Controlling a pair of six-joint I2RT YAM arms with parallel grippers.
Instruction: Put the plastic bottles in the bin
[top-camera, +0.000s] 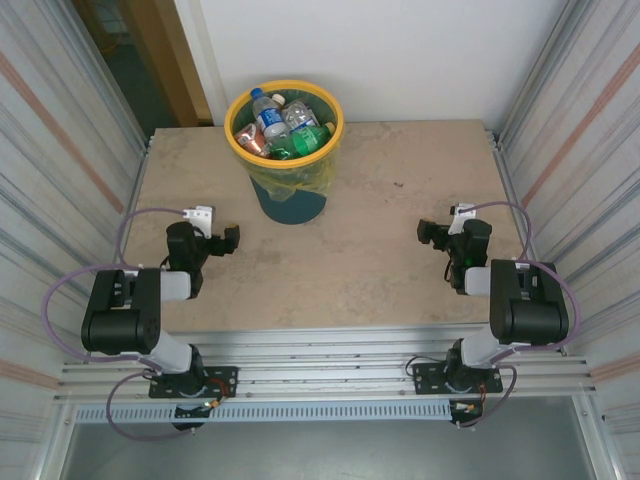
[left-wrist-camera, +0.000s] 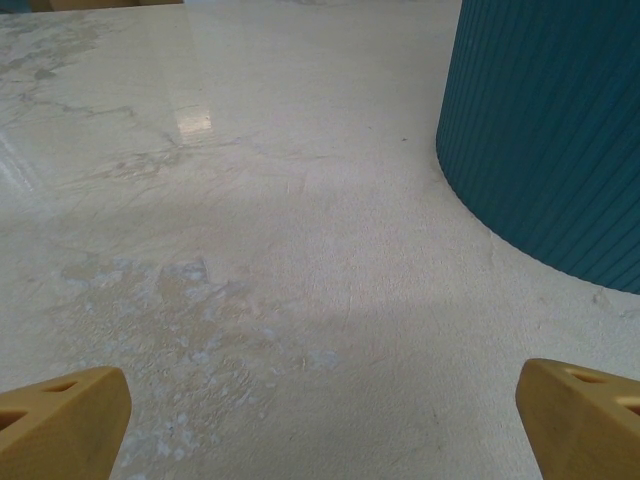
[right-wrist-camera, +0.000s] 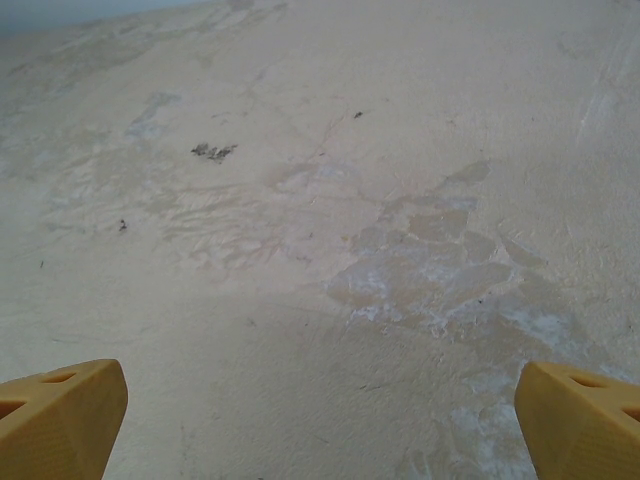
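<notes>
The bin (top-camera: 284, 105), yellow-rimmed with a teal body and a yellow-green liner, stands at the far middle of the table. Several plastic bottles (top-camera: 283, 128), clear, green and reddish, lie piled inside it. Its ribbed teal wall (left-wrist-camera: 550, 140) rises at the upper right of the left wrist view. My left gripper (top-camera: 222, 240) rests low over the table's left side, open, its yellow fingertips (left-wrist-camera: 60, 420) wide apart with bare tabletop between them. On the right side, my right gripper (top-camera: 437, 233) is open too, with nothing between its yellow fingertips (right-wrist-camera: 580, 420).
The beige, stained tabletop (top-camera: 370, 220) is walled by corrugated metal panels (top-camera: 60, 150) on both sides. Cables (top-camera: 140, 215) loop from each arm near the table's side edges. The arm bases sit on an aluminium rail (top-camera: 320, 375) at the near edge.
</notes>
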